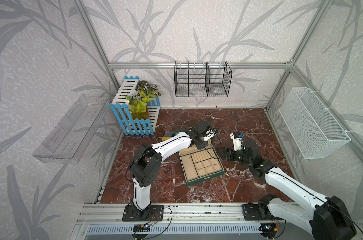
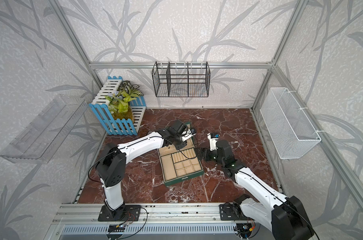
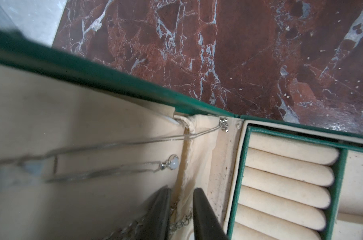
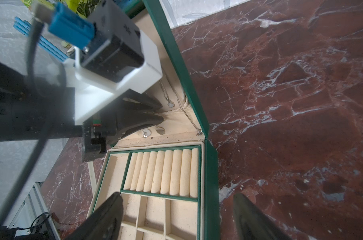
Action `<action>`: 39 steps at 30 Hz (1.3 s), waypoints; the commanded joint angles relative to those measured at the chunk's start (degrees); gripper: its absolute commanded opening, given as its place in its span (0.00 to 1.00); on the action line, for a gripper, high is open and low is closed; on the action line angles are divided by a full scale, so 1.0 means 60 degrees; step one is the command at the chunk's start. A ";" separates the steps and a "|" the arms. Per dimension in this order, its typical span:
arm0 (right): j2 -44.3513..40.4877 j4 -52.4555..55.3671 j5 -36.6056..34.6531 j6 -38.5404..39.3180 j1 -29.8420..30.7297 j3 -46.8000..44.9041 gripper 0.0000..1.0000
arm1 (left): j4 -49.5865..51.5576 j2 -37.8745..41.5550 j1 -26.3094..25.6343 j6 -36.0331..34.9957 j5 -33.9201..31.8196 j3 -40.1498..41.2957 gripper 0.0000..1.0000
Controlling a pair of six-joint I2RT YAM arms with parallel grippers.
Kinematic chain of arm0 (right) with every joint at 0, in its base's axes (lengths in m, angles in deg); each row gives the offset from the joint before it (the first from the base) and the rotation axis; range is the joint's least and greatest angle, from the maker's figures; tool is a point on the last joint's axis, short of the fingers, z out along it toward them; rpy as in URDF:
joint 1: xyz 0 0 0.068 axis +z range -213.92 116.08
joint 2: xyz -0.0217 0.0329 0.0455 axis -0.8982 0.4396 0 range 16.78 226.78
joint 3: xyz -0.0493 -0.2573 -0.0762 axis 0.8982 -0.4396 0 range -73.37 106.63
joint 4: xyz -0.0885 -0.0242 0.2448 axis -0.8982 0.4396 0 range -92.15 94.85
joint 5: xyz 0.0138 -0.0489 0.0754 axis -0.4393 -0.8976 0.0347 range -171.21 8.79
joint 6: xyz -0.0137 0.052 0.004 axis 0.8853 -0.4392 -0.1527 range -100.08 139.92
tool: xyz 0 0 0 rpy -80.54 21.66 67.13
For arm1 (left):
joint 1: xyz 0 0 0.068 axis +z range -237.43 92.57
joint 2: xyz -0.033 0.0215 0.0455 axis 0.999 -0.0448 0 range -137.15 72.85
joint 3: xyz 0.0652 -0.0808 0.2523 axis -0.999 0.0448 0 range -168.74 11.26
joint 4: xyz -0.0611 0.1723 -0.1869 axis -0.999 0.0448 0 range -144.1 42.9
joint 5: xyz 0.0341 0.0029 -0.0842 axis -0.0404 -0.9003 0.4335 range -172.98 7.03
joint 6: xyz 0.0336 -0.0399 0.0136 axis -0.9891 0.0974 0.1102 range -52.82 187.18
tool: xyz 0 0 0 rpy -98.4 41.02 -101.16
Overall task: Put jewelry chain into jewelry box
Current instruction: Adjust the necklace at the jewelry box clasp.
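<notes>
Left wrist view: left gripper [image 3: 182, 189], jaws a narrow gap apart, straddles the chain [image 3: 180, 223] at the open jewelry box [image 3: 114, 81] lid. Whether it grips, I cannot tell. The right gripper [image 4: 177, 195] hangs wide open and empty beside the box on the desk [image 4: 280, 104], probably to steady it.

Two high front overviews of the scene; both wrist close-ups on the jewelry box [image 4: 210, 176].
</notes>
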 commanded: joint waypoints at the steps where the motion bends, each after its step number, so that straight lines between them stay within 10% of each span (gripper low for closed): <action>1: -0.0007 -0.0237 0.0062 -0.0050 -0.0004 -0.0098 0.85 | 0.0228 -0.0243 0.0018 -0.0097 -0.0434 -0.0261 0.21; 28: 0.0176 -0.0573 -0.0058 -0.0369 0.0006 -0.0255 0.83 | -0.0809 0.0200 0.0049 0.0263 0.0026 0.0719 0.00; 39: 0.1585 -0.3052 -0.0814 -0.1306 0.0890 -0.0209 0.31 | -0.2189 0.0917 0.0489 0.0947 0.1337 0.1569 0.00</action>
